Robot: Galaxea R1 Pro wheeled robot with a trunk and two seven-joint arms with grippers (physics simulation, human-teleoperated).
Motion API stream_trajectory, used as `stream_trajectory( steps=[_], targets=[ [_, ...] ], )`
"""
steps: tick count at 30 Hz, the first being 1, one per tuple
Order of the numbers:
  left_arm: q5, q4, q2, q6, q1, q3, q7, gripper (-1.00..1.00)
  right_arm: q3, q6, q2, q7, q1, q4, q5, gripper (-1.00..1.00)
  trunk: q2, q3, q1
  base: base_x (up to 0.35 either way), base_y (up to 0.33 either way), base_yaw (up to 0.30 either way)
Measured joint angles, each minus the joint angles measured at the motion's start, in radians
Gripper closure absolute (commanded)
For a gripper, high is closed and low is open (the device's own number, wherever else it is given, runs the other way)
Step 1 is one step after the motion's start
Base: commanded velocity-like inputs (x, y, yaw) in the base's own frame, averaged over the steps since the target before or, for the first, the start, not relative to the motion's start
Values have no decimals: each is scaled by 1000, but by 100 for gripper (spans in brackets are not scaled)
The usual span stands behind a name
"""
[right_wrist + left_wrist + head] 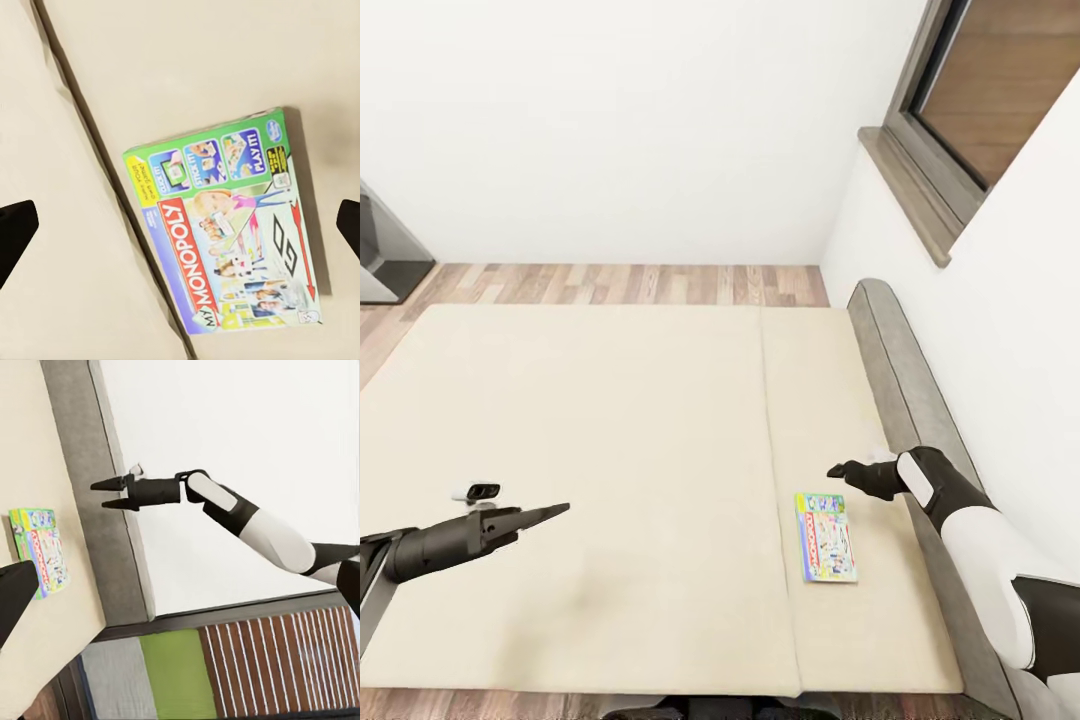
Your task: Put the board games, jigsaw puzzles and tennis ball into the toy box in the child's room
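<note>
Board game (pixel 826 537) flat on bed (pixel 610 450), on narrow mattress section nr headboard (pixel 905 380), just past seam; lid green w/ red strip, "MY MONOPOLY" readable in right wrist view (pixel 225 232); nothing touching it. Right gripper (pixel 843 469) above mattress, just beyond box, apart from it; fingers spread, nothing between, seen clearly from left wrist cam (pixel 112 493). Left gripper (pixel 556 512) over wide mattress section, well apart from game; fingers spread wide, empty. Wood floor (pixel 630 284) & white wall beyond bed; window (pixel 990 90) upper right.
</note>
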Motion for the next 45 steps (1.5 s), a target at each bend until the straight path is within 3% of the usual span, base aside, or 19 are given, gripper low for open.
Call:
stream_trajectory(
  steps=[5,12,23,45],
  targets=[
    [59,-81,0,11,9,38,0,-100,1,-2,0,26,3,0,1,-100,0,-8,0,0,0,0],
    [105,-144,-2,29,13,53,0,-100,1,-5,-14,56,8,-1,4,-100,0,-20,0,0,0,0],
    [118,-166,-7,36,13,52,0,-100,1,-5,-40,65,9,-1,0,-100,0,-38,0,0,0,0],
    [118,-165,-5,36,14,57,0,-100,0,-3,-42,65,9,-3,1,-100,0,-74,0,0,0,0]
  ],
)
